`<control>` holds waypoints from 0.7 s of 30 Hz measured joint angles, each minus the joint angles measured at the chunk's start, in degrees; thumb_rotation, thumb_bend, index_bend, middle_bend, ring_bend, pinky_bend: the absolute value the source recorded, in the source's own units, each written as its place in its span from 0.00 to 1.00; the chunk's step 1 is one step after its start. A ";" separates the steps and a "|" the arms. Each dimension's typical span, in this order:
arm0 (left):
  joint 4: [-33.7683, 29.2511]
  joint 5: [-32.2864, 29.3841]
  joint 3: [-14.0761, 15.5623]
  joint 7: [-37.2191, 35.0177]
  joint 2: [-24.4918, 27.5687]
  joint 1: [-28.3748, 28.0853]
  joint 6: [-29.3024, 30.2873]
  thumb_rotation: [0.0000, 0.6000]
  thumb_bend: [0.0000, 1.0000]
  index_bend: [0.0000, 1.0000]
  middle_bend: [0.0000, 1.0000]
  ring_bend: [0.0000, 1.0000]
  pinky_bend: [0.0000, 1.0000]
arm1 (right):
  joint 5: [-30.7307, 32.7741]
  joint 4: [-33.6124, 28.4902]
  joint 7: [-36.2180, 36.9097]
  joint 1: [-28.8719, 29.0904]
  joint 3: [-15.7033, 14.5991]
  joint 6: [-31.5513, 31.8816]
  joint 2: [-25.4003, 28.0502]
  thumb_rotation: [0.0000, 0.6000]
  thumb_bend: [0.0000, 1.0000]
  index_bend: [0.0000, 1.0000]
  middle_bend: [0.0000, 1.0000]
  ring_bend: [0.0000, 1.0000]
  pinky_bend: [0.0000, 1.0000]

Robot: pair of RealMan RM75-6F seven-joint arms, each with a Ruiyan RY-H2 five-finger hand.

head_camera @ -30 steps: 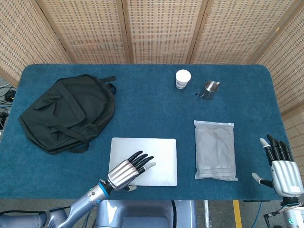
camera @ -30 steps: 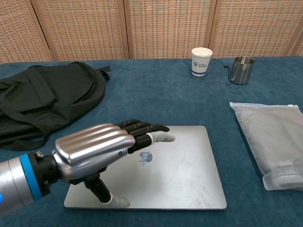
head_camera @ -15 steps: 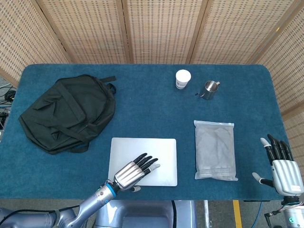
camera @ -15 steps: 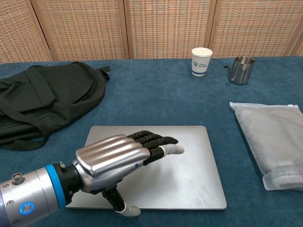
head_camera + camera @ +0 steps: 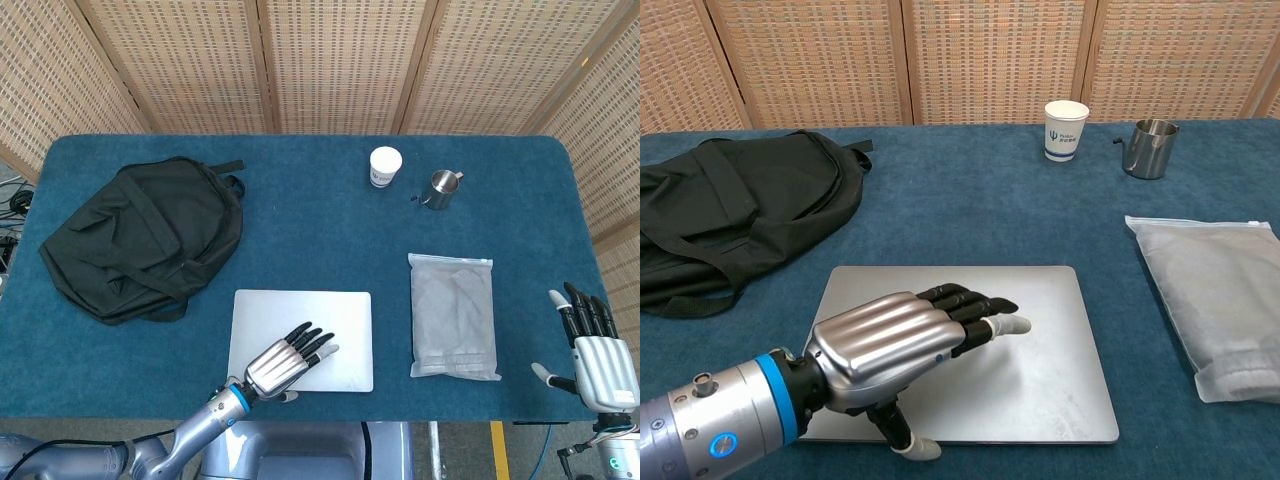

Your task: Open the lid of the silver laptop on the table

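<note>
Laptop [image 5: 1040, 350] lies closed and flat at the near edge of the counter [image 5: 300, 240]. The left hand [image 5: 905, 345] is spread over its lid, holding nothing, thumb hanging past the front edge, probably to hook it. The right hand [image 5: 598, 360] waits well apart, fingers spread, empty.

No legible text or labels.
</note>
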 measured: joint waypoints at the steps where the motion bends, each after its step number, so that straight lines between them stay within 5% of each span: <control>1: 0.10 -0.25 0.00 0.14 -0.12 -0.08 0.01 1.00 0.00 0.00 0.00 0.00 0.00 | 0.01 0.00 0.02 0.02 0.01 -0.03 0.02 1.00 0.00 0.00 0.00 0.00 0.00; 5: 0.46 -0.93 0.07 0.59 -0.39 -0.32 0.00 1.00 0.04 0.00 0.00 0.00 0.00 | -0.04 -0.01 0.08 0.02 -0.04 -0.03 0.03 1.00 0.00 0.00 0.00 0.00 0.00; 13: 0.83 -1.51 0.51 1.19 -0.71 -0.76 0.46 1.00 0.35 0.00 0.00 0.00 0.00 | -0.02 0.03 0.33 0.06 -0.08 -0.10 0.10 1.00 0.00 0.00 0.00 0.00 0.00; 21: 0.49 -1.54 0.82 1.57 -0.49 -1.24 1.00 1.00 0.43 0.00 0.00 0.00 0.00 | 0.00 0.00 0.37 0.13 -0.15 -0.26 0.11 1.00 0.00 0.00 0.00 0.00 0.00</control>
